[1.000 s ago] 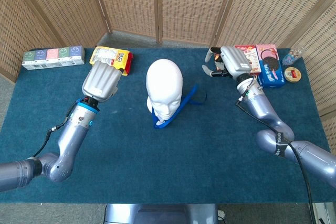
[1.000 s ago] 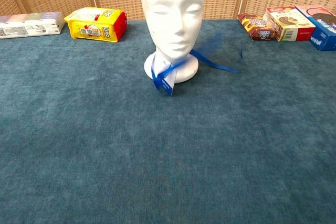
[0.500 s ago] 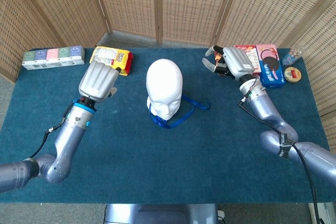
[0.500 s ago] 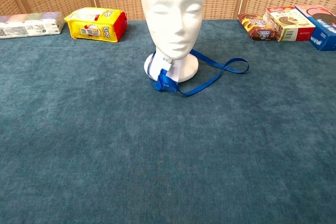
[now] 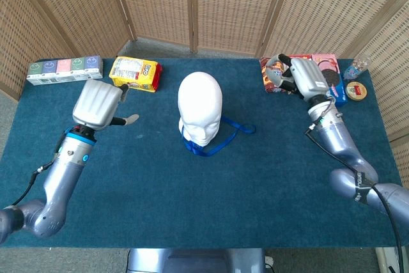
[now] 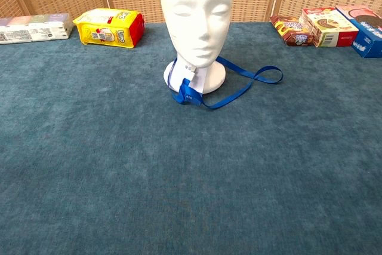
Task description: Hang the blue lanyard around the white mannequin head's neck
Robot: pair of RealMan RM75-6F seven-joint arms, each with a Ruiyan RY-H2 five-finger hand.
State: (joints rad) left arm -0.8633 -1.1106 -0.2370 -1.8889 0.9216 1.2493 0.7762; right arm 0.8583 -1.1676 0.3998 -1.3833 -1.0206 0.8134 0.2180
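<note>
Head view: blue ribbon lanyard (image 5: 220, 137) looped round white foam mannequin head (image 5: 200, 107); my left hand (image 5: 98, 105) and right hand (image 5: 305, 76) released, empty.

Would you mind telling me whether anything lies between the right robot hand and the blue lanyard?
Nothing visible does: only bare blue cloth lies between the right robot hand and the lanyard beside the mannequin head.

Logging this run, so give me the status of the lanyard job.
Looks done: the blue lanyard loops the white mannequin head at its neck, its slack lying on the table. In hand: nothing; the left hand and right hand are away from it. Left: seemingly nothing.
</note>
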